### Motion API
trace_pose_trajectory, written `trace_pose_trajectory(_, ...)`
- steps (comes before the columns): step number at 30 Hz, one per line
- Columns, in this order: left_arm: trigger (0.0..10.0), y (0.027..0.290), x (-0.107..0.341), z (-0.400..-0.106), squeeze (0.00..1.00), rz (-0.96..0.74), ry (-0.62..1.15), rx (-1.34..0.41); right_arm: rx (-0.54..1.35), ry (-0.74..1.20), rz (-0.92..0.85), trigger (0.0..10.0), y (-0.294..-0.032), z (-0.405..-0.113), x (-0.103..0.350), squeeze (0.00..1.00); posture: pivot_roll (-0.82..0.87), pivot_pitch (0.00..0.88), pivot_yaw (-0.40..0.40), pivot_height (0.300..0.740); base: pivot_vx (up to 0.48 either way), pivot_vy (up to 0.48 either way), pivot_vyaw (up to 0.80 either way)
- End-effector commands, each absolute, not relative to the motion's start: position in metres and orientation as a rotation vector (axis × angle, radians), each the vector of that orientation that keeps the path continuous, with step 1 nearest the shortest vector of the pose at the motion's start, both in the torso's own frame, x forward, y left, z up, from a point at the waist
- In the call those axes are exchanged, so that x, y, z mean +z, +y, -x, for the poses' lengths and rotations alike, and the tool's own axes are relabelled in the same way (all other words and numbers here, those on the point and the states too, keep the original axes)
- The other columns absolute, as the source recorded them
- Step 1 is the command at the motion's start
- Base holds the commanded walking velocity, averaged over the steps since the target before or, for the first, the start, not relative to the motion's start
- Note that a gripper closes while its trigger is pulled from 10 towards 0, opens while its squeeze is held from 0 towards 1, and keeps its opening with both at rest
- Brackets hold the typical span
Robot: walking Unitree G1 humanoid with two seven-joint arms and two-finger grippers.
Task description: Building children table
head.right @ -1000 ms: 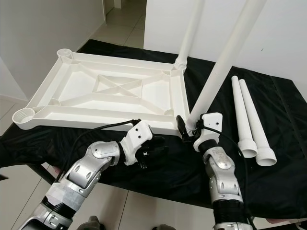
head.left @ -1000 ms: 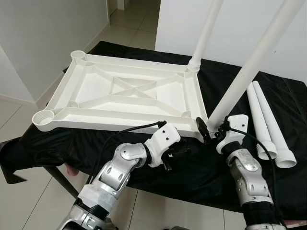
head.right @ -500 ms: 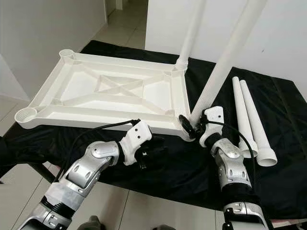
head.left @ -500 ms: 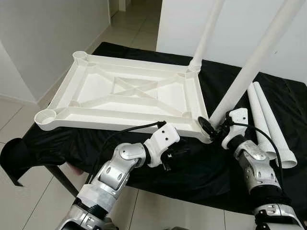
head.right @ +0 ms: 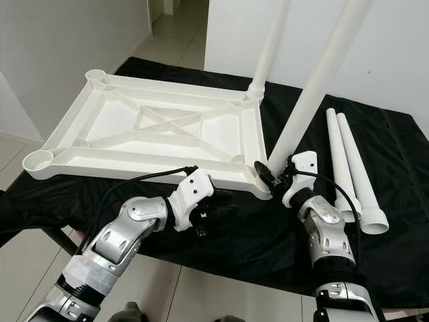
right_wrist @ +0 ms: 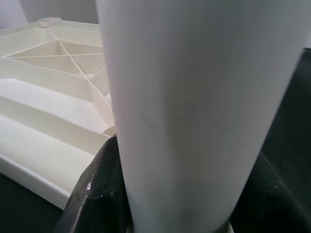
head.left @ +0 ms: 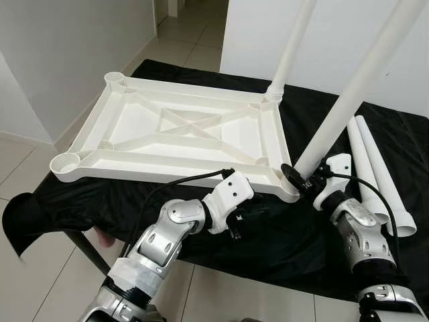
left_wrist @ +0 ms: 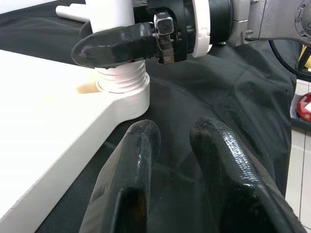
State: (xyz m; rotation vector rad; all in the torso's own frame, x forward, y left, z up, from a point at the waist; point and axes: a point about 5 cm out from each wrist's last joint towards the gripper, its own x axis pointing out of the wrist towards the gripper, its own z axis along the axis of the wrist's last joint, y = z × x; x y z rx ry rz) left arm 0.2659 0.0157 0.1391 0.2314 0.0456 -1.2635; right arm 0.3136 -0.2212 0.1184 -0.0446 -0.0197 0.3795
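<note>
A white plastic table top [head.left: 154, 171] lies upside down on a black cloth. One white leg [head.left: 291, 47] stands in its far right corner socket. A second leg [head.left: 348, 94] rises at a slant from the near right corner. My right gripper [head.left: 301, 180] is shut around the base of that second leg, which shows close up as a leg [right_wrist: 194, 111] between the black fingers [right_wrist: 97, 194]. My left gripper [head.left: 251, 213] hovers over the cloth just in front of the table top's near edge. Its fingers [left_wrist: 131, 184] stand a little apart with nothing between them.
Two loose white legs [head.left: 375, 174] lie side by side on the cloth to the right of my right arm. The black cloth [head.left: 281, 235] hangs over the table's front edge. White walls stand left and behind; tiled floor lies below.
My right wrist and forearm have swung to the right while still holding the near leg's base. The left arm has stayed put. The camera has shifted slightly.
</note>
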Motion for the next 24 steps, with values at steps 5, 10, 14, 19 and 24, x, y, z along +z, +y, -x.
trace_pose_trajectory(5, 10.0, 0.014, 0.141, -0.265, 0.00, -0.236, 0.043, -1.263, 0.193, 0.051, 0.026, 10.0, -0.215, -0.312, 0.107, 0.00, 0.07, 0.000, -0.065, 0.740, 0.000, 0.000, 0.00)
trace_pose_trajectory(10, 10.0, 0.013, 0.142, -0.267, 0.00, -0.235, 0.038, -1.258, -0.002, 0.066, -0.001, 10.0, -0.207, -0.313, 0.105, 0.00, 0.08, 0.000, -0.079, 0.740, 0.000, 0.000, 0.00)
trace_pose_trajectory(14, 10.0, 0.013, 0.144, -0.268, 0.00, -0.228, 0.033, -1.246, -0.185, 0.067, -0.035, 10.0, -0.190, -0.308, 0.103, 0.00, 0.07, 0.000, -0.076, 0.740, 0.000, 0.000, 0.00)
trace_pose_trajectory(19, 10.0, 0.013, 0.142, -0.265, 0.00, -0.225, 0.041, -1.254, -0.372, 0.087, -0.106, 10.0, -0.168, -0.295, 0.100, 0.00, 0.07, 0.000, -0.076, 0.740, 0.000, 0.000, 0.00)
trace_pose_trajectory(24, 10.0, 0.014, 0.142, -0.265, 0.00, -0.225, 0.044, -1.260, -0.357, 0.075, -0.084, 10.0, -0.170, -0.295, 0.108, 0.00, 0.06, 0.000, -0.068, 0.740, 0.000, 0.000, 0.00)
